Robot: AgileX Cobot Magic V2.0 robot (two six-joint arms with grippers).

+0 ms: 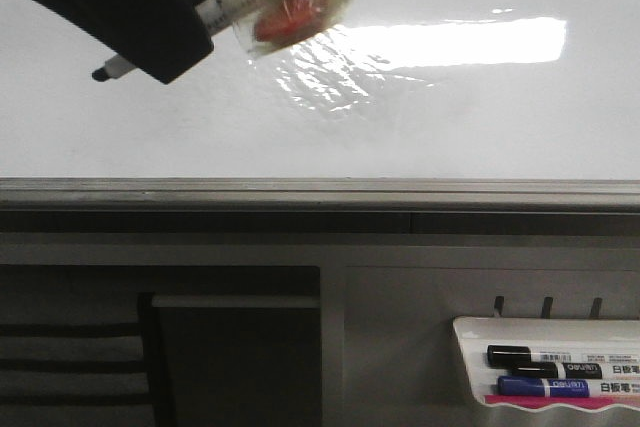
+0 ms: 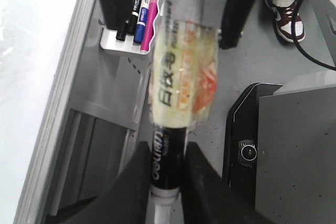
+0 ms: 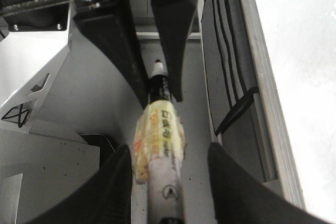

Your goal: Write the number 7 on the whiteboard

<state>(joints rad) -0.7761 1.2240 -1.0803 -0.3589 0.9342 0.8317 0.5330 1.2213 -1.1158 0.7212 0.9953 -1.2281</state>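
Against the upper left of the large glossy white whiteboard point(image 1: 420, 137) we see a black-and-white marker pen wrapped midway in yellowish tape with a red patch point(image 1: 290, 2), its dark tip point(image 1: 102, 73) in the air, well in front of the board. Our left hand point(image 1: 150, 22) has its black fingers point(image 2: 131, 182) clamped on the black part of the barrel near the tip; the left wrist view shows them pressed against both sides of it. Our right hand point(image 3: 165, 182) sits around the white rear end of the same marker, behind the tape; its fingers point(image 3: 113, 187) stand apart with gaps on either side of the barrel, so we judge it not gripping.

No number 7 shows anywhere on the board in our views: the white surface carries only a bright rectangular light reflection point(image 1: 460, 42), and no dark stroke. The grey metal rail point(image 1: 320, 192) runs along the board's lower edge, and below it at the right a small white tray point(image 1: 470, 332) holds spare markers, a black point(image 1: 545, 357) and a blue one point(image 1: 560, 387) among them.

We judge the task barely begun — the pen is still in the air away from the board, and the top bar and the long stem are both left to draw.
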